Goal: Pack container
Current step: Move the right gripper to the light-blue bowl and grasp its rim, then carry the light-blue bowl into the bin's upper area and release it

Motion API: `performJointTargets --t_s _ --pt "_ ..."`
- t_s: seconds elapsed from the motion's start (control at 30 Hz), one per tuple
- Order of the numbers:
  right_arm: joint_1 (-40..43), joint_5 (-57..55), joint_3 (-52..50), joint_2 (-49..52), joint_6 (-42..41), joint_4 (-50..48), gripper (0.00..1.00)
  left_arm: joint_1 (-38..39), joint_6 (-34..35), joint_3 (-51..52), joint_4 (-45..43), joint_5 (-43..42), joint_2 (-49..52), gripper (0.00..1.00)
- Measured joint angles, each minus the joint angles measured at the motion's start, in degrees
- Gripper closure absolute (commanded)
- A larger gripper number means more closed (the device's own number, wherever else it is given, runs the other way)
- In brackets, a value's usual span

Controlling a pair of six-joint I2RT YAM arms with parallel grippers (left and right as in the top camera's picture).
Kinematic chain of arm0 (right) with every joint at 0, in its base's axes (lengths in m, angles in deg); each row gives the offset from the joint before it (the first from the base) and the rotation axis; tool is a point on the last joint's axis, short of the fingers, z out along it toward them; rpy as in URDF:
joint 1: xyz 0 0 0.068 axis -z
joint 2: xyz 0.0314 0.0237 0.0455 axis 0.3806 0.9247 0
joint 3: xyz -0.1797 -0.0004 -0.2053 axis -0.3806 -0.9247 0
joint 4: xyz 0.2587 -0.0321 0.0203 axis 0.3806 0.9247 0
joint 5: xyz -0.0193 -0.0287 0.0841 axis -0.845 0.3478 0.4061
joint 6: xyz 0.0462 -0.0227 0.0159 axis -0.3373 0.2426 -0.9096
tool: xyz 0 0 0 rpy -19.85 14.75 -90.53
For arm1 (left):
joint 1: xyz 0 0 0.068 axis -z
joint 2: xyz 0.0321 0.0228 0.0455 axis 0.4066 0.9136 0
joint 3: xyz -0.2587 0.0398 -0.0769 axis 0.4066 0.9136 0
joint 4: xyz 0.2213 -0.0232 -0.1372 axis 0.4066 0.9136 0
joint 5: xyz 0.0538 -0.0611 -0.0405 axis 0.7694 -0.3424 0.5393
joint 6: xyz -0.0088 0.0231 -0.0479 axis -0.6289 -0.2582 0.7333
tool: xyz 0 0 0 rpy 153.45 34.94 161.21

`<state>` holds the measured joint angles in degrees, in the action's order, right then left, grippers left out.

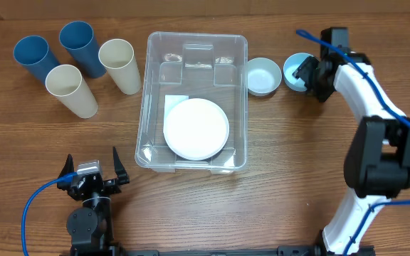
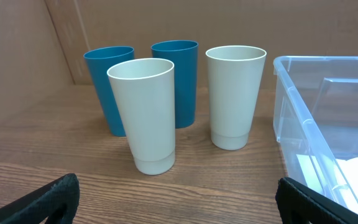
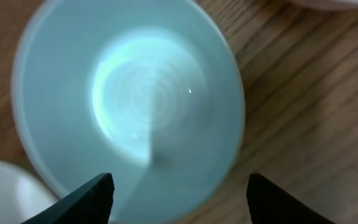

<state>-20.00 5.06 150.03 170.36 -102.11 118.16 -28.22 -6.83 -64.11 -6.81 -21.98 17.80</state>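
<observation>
Barely started: the container (image 1: 148, 107) mid-surface holds just a white plate (image 1: 196, 129), while four cups (image 1: 71, 89) at the far-left corner and three bowls (image 1: 263, 75) wait outside. The right tool (image 3: 180, 191) gapes empty over the blue bowl (image 3: 135, 99); the left tool (image 1: 93, 169) is open too, idle.

My overhead camera looks straight down on the table (image 1: 297, 156) from far enough to take in both my arms. My left wrist camera sits low, near the tabletop, and faces level across it; my left fingers (image 2: 48, 199) fill its lower corners. It shares the four cups (image 2: 149, 112), at upper left of the overhead frame (image 1: 122, 65), and the container (image 2: 303, 106) wall (image 1: 145, 92). My right wrist camera points steeply down, very close and blurred, over the light blue bowl (image 3: 135, 93), at upper right overhead (image 1: 295, 71), with my right fingers (image 3: 92, 196) along its bottom edge.
</observation>
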Motion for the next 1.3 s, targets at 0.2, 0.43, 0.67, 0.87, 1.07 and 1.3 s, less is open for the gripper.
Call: performJointTargets --t_s 0.2,0.43,0.67,0.87,1.07,1.3 --pt "0.00 -0.46 -0.07 2.36 -2.47 -2.43 0.77 0.00 0.00 0.00 0.02 0.02 0.00 0.00" --pt "0.48 -1.01 0.11 2.36 -3.19 -0.39 0.96 0.00 0.00 0.00 0.00 0.00 0.00 0.00" --pt "0.59 -1.75 8.39 2.36 -1.88 12.70 0.96 0.00 0.00 0.00 0.02 0.00 -0.02 0.00" --pt "-1.51 -1.25 28.04 -4.26 4.39 24.85 0.96 0.00 0.02 0.00 0.00 0.02 0.00 0.00" --pt "-21.24 1.01 30.14 -9.40 12.37 26.01 0.96 0.00 0.00 0.00 0.00 0.00 -0.02 0.00" --pt "-29.83 -5.97 30.10 1.49 13.81 20.55 0.96 0.00 0.00 0.00 0.00 0.00 0.00 0.00"
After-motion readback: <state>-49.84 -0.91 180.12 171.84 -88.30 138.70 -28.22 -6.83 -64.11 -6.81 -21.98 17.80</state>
